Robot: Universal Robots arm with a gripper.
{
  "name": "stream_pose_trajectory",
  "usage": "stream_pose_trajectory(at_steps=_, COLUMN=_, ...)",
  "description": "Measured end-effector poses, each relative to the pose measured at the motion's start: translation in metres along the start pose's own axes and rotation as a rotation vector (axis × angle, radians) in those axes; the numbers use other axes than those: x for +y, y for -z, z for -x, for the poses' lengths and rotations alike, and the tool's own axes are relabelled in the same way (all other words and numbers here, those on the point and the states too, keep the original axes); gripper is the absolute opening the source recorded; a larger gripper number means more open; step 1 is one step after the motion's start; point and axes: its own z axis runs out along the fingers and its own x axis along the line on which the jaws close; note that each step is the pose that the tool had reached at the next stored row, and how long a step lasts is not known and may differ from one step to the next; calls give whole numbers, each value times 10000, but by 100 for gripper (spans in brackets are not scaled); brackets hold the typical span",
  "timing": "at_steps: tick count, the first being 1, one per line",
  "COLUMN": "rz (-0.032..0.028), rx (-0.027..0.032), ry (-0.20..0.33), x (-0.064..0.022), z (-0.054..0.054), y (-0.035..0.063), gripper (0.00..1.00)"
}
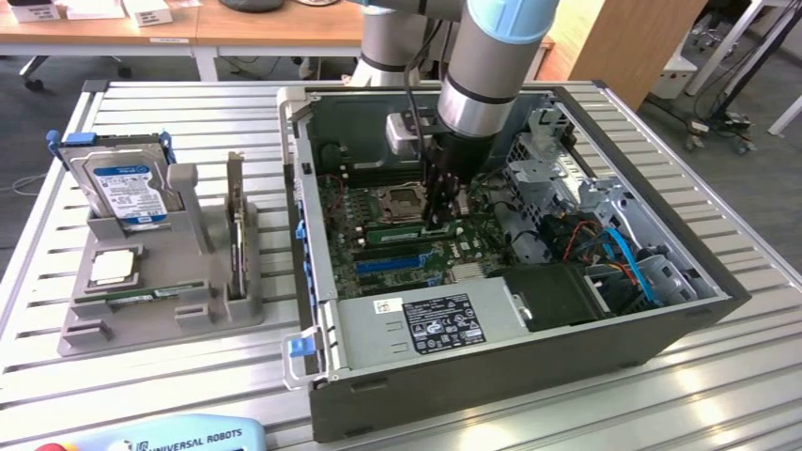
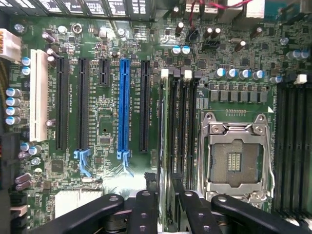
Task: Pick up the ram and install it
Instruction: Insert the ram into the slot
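Note:
The ram (image 2: 168,122) is a thin green stick seen edge-on, standing in a black memory slot on the motherboard beside the empty processor socket (image 2: 236,156). My gripper (image 2: 169,209) hovers right over its near end. The two black fingers (image 2: 145,209) stand on either side of the stick, slightly apart from it, so the gripper is open. In the exterior view the gripper (image 1: 439,222) reaches straight down into the open computer case (image 1: 501,376), to the exterior view's right of the processor socket (image 1: 398,200).
Long expansion slots, one of them blue (image 2: 124,107), run parallel to the memory slots. On the exterior view's left a grey holder (image 1: 75,334) carries a hard drive (image 1: 123,188), a silver processor chip (image 1: 113,266) and an upright card (image 1: 236,216). Cables and drive bays (image 1: 602,244) crowd the case's other side.

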Motion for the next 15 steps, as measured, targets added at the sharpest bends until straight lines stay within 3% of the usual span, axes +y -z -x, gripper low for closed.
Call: stream_pose_trajectory(at_steps=15, rz=0, rx=0, ry=0, x=10, z=11, y=299, gripper=25)
